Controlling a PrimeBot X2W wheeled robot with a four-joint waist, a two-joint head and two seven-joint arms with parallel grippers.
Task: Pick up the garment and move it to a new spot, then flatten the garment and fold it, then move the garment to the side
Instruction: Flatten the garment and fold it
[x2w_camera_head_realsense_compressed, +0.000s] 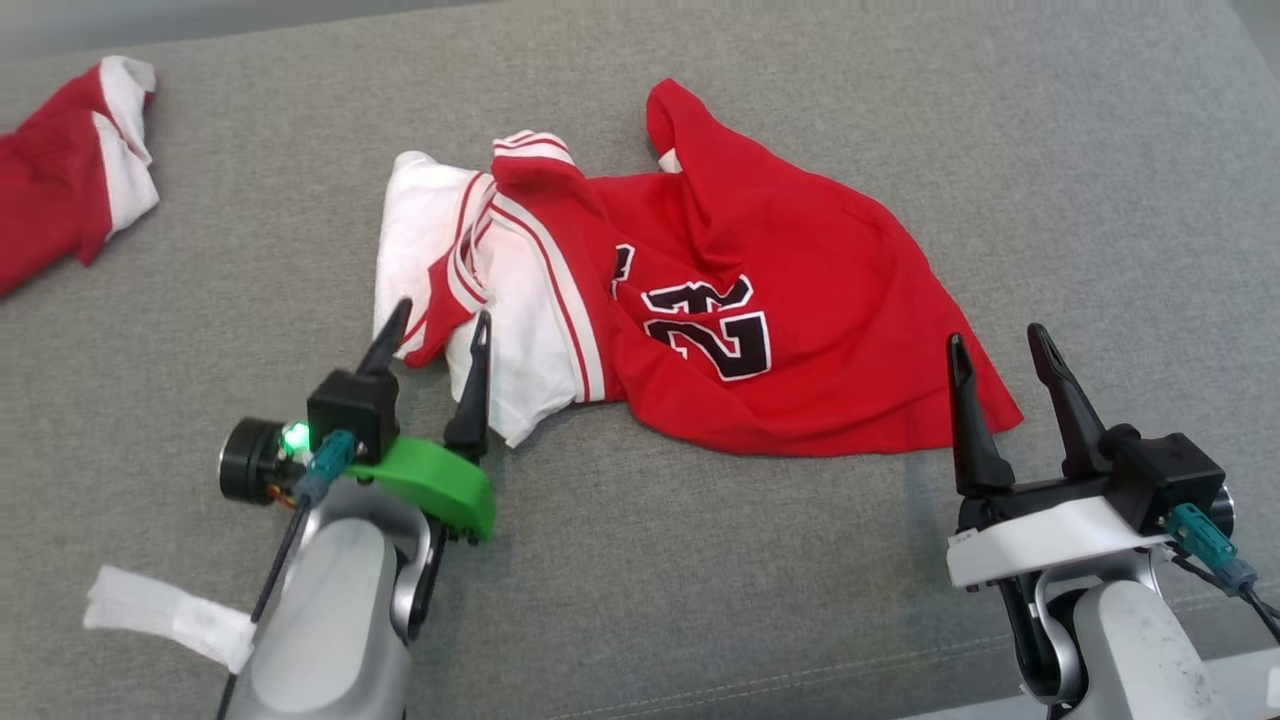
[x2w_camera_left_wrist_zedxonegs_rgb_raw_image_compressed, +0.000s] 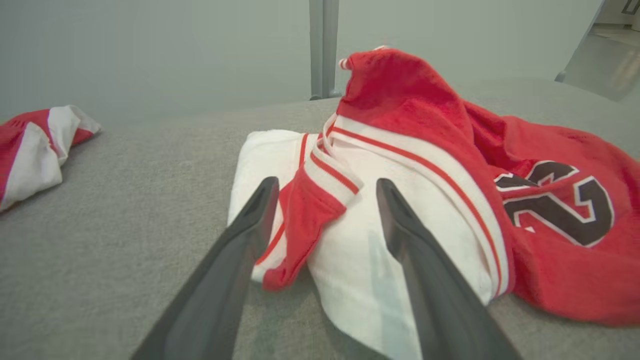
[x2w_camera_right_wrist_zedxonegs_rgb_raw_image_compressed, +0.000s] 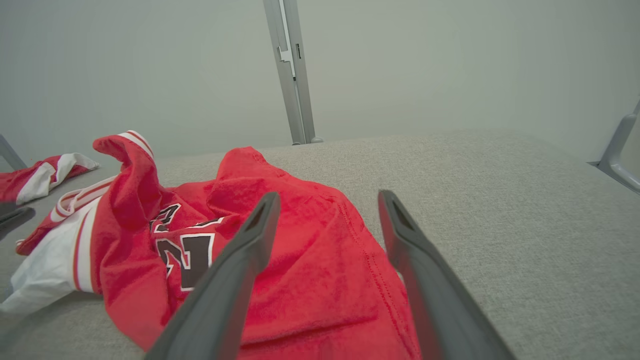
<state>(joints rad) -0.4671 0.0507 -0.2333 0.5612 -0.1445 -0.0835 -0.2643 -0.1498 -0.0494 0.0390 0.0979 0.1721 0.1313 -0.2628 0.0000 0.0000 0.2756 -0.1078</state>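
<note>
1. Head view: a crumpled red and white basketball jersey with dark numerals (x2w_camera_head_realsense_compressed: 800, 330) lies in the middle of the grey woven upholstered surface (x2w_camera_head_realsense_compressed: 1100, 150).
2. The left gripper (x2w_camera_head_realsense_compressed: 443, 312) sits at the jersey's near left edge, over the white panel with red stripes. Its fingers (x2w_camera_left_wrist_zedxonegs_rgb_raw_image_compressed: 240, 240) are spread wide and grip nothing. In the left wrist view, a red-trimmed fold of cloth lies between them.
3. The right gripper (x2w_camera_head_realsense_compressed: 997, 335) sits at the jersey's near right corner. Its fingers (x2w_camera_right_wrist_zedxonegs_rgb_raw_image_compressed: 240, 260) are also spread wide and hold nothing, with the red hem beneath them in the right wrist view.
4. A second red and white cloth bundle (x2w_camera_head_realsense_compressed: 70, 170) lies at the far left, well apart from the jersey.
5. A strip of white tape (x2w_camera_head_realsense_compressed: 165, 615) hangs from the cable beside the left forearm.
</note>
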